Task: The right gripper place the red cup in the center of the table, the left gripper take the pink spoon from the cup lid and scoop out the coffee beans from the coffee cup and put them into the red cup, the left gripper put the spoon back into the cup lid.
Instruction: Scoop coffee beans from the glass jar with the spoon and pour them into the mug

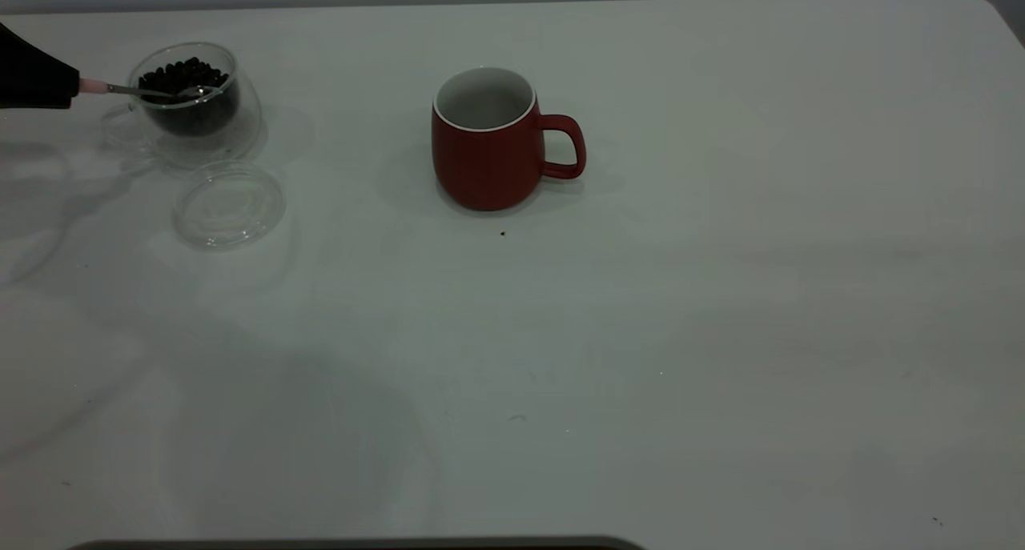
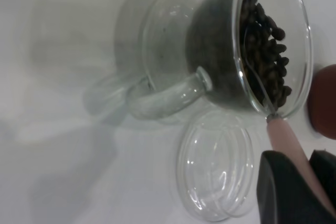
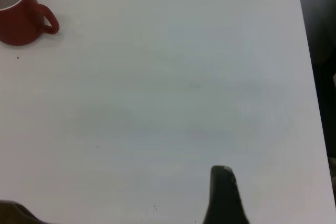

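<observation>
The red cup point(image 1: 488, 154) stands upright near the middle of the table point(image 1: 641, 334), handle to the right; it also shows in the right wrist view point(image 3: 18, 22). My left gripper point(image 1: 72, 86) at the far left edge is shut on the pink spoon point(image 1: 144, 92) by its pink handle point(image 2: 283, 135). The spoon's metal bowl lies in the coffee beans point(image 1: 182, 76) inside the coffee cup point(image 1: 196, 102). The cup lid point(image 1: 230, 204) lies bare on the table just in front of the coffee cup. My right gripper point(image 3: 118, 190) is open and empty over the bare table, out of the exterior view.
The table's right edge point(image 3: 310, 77) runs close to the right gripper, with a dark floor beyond. A small dark speck point(image 1: 503, 233) lies just in front of the red cup.
</observation>
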